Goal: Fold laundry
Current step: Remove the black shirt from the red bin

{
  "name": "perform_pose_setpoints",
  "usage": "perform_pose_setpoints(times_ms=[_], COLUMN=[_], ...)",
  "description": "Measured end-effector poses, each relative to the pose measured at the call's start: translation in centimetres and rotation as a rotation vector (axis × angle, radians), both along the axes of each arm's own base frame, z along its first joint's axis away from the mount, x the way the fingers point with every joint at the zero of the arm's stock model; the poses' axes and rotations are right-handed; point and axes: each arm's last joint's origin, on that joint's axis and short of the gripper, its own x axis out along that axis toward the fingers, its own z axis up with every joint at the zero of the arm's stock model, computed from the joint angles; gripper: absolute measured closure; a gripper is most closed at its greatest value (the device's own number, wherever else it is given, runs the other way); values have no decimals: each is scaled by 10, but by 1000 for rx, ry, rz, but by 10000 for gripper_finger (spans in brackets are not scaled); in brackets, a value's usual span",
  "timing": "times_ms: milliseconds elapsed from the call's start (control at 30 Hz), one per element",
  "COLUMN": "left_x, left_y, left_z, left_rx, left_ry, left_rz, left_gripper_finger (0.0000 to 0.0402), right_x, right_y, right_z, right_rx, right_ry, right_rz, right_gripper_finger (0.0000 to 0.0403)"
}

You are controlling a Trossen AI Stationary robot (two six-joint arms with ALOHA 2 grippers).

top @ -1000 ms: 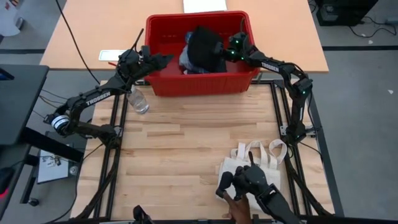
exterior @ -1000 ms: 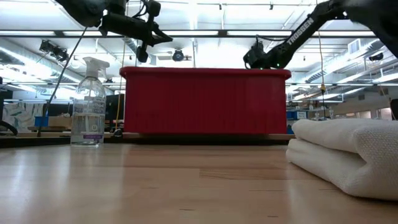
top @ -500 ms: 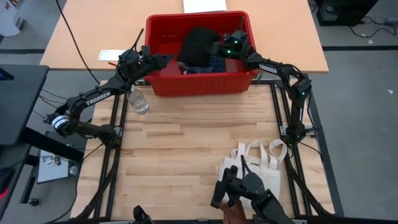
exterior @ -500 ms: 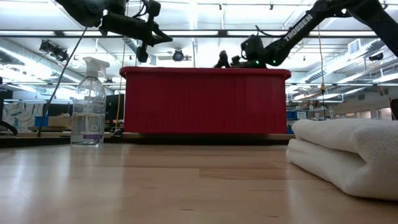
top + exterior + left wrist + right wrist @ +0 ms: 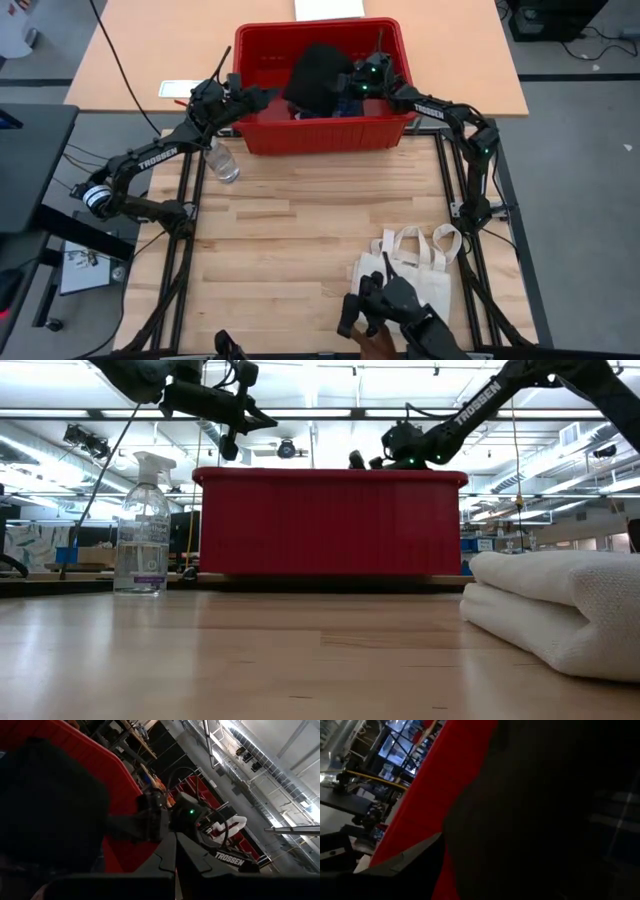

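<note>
Though fingers' state unclear, right gripper (image 5: 352, 82) apparently against black garment (image 5: 315, 72) inside red bin (image 5: 325, 135).

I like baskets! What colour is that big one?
Red. The basket shows best in the high view.

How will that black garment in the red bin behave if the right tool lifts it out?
Probably floppy: the black garment lies in a soft mound in the red bin, so it should droop and stretch out. It looks light. It rests on plaid cloth, which might snag and drag along. The right tool is at its edge.
</note>
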Motion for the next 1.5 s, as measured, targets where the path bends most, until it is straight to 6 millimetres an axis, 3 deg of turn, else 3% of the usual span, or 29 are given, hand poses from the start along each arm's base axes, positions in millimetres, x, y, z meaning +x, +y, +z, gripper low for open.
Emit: perform_pose_setpoints(times_ms=[533, 733, 933, 1100, 1300, 1400, 1500], left_x=[0, 0, 0, 0, 0, 0, 0], left_y=[0, 0, 0, 0, 0, 0, 0], left_z=[0, 0, 0, 0, 0, 0, 0], left_rx=[1, 2, 2, 0, 0, 0, 0], left_ry=[1, 1, 2, 1, 1, 1, 1], left_rz=[0, 1, 2, 2, 2, 2, 2], left_gripper_finger=[392, 392, 392, 392, 392, 392, 392], right_x=[-34, -28, -3, 17, 19, 17, 17], right_y=[-15, -24, -35, -35, -41, -42, -43], right_z=[-19, -9, -46, -61, -60, -60, -59], right_rx=[142, -25, 112, 124, 41, 33, 5], right_ry=[164, 77, -57, -57, -81, -74, -70], right_rz=[-69, -106, 18, -3, -78, -88, -76], right_gripper_finger=[53, 53, 53, 53, 55, 72, 121])
